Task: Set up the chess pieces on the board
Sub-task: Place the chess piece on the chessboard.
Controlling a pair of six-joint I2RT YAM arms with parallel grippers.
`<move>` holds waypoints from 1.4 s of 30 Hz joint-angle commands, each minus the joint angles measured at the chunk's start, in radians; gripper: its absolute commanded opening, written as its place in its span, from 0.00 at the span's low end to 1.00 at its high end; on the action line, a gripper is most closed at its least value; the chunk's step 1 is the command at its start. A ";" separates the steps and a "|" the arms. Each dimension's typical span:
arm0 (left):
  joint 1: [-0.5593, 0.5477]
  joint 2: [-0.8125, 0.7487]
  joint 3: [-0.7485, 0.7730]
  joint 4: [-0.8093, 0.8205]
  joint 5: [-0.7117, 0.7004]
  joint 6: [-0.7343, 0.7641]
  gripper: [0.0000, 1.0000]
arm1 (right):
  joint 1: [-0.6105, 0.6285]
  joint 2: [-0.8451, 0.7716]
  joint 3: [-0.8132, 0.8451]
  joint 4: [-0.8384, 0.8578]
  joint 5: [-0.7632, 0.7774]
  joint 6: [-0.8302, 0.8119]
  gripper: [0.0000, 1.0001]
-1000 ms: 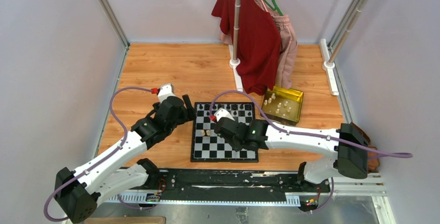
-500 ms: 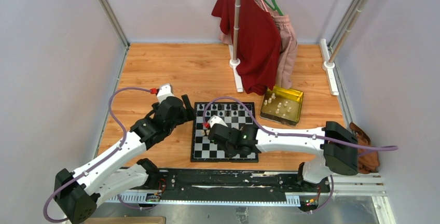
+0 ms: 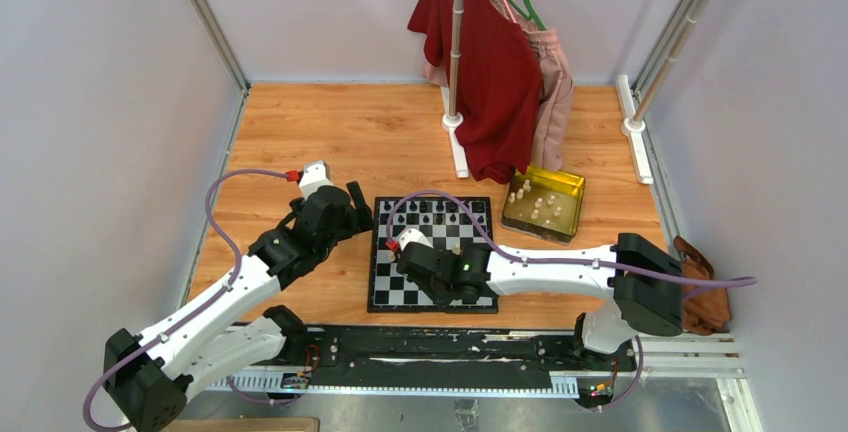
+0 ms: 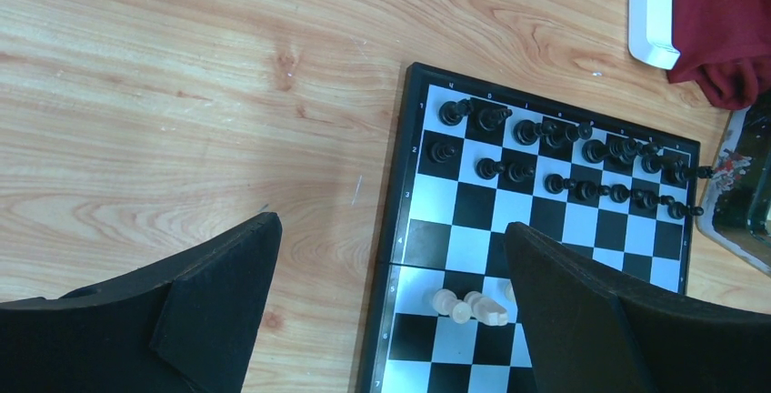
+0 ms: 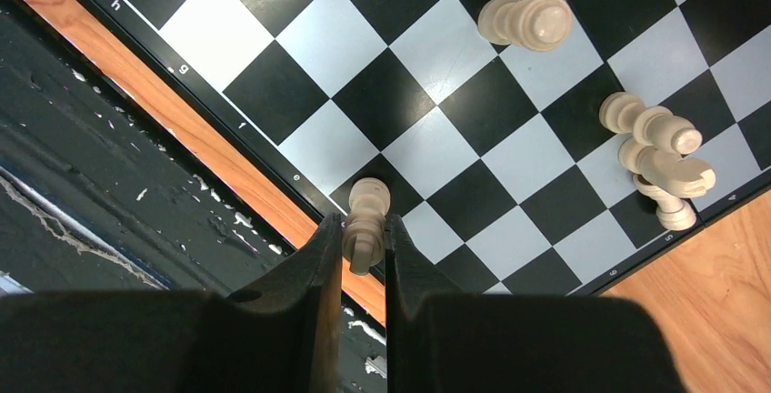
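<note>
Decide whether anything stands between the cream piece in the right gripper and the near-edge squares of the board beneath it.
Nothing visible does. The right gripper pinches the cream piece just over the near edge of the board, and the squares there are bare. The other cream pieces stand apart, further along the board.

Left gripper (image 4: 391, 229), jaws wide apart, beside the board's (image 4: 401, 184) left edge; right gripper (image 5: 365, 229), over its near edge, pinching a piece (image 5: 366, 218).

I count one board (image 4: 453, 200), one yellow tin (image 3: 578, 204), sixteen black chessmen (image 4: 555, 182), and pale chessmen (image 5: 527, 22) too bunched to total.
</note>
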 commanded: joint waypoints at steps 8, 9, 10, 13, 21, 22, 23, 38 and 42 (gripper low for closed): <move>0.010 -0.006 -0.010 0.003 -0.017 -0.009 1.00 | 0.019 0.004 -0.026 0.004 -0.002 0.034 0.00; 0.010 -0.006 -0.011 0.003 -0.016 -0.009 1.00 | 0.019 0.006 -0.028 0.004 -0.002 0.035 0.01; 0.011 -0.005 -0.013 0.004 -0.016 -0.009 1.00 | 0.018 0.007 -0.030 0.006 -0.001 0.036 0.01; 0.011 -0.007 -0.016 0.003 -0.013 -0.011 1.00 | 0.019 0.008 -0.036 0.006 0.005 0.038 0.02; 0.011 -0.007 -0.015 0.001 -0.012 -0.011 1.00 | 0.019 0.002 -0.040 0.004 0.009 0.036 0.26; 0.011 -0.007 -0.015 0.001 -0.012 -0.011 1.00 | 0.020 -0.002 -0.038 0.002 0.009 0.032 0.33; 0.011 -0.007 -0.015 0.001 -0.012 -0.012 1.00 | 0.019 -0.011 -0.037 -0.001 0.013 0.028 0.37; 0.011 -0.018 -0.004 -0.014 -0.018 -0.015 1.00 | 0.019 -0.090 0.046 -0.060 0.098 -0.021 0.41; 0.010 -0.021 -0.003 -0.017 -0.019 -0.018 1.00 | 0.013 -0.108 0.066 -0.068 0.152 -0.044 0.42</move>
